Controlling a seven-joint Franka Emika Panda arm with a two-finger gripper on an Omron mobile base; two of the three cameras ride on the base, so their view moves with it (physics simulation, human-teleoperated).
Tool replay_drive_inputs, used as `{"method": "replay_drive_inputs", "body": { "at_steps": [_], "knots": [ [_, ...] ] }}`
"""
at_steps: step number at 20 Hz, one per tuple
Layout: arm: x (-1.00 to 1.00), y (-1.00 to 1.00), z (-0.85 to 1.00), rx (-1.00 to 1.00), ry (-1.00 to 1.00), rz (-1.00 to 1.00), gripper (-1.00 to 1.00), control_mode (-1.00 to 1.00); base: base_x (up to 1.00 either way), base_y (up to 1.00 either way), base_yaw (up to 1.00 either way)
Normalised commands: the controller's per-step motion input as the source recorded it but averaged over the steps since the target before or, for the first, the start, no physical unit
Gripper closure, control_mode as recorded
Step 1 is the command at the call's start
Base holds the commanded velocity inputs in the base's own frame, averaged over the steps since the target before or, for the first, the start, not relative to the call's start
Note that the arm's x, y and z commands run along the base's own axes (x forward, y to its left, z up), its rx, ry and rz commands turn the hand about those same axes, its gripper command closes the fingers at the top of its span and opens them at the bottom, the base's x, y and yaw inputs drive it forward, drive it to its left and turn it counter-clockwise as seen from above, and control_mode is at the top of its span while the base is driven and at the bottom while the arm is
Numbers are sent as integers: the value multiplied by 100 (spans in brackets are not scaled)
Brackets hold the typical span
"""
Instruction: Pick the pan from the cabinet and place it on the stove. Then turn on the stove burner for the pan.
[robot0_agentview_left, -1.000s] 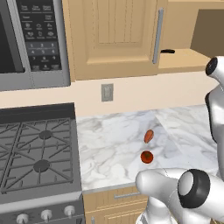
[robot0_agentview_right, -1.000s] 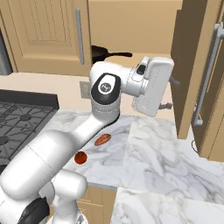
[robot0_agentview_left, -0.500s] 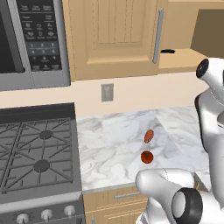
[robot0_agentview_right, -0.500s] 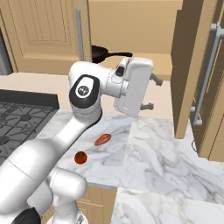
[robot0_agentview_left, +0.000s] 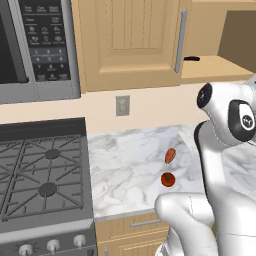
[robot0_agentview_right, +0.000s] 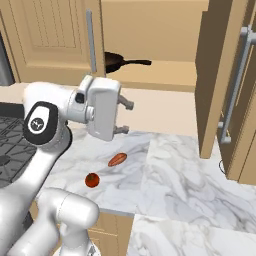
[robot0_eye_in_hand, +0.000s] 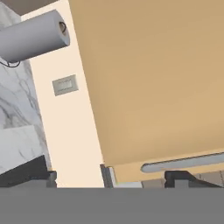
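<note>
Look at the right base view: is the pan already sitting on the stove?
No. The pan lies on the shelf of the open cabinet, well above the counter and away from the stove.

- Arm bent at elbow, forearm sloping steeply upward, hand turned sideways.
- Gripper — jaws spread wide, one above the other, nothing between them.

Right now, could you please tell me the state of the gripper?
Gripper: open, holding nothing, out in front of the open cabinet.

Glossy white arm, dark round joint caps
</note>
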Motion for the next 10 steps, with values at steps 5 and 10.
{"method": "replay_drive_inputs", "body": {
  "at_steps": [5, 10],
  "knots": [
    [-24, 100, 0, 10, -24, 6, -100, -100, 0, 0, 0],
    [-8, 98, 0, 14, -31, 13, -100, -100, 0, 0, 0]
  ]
}}
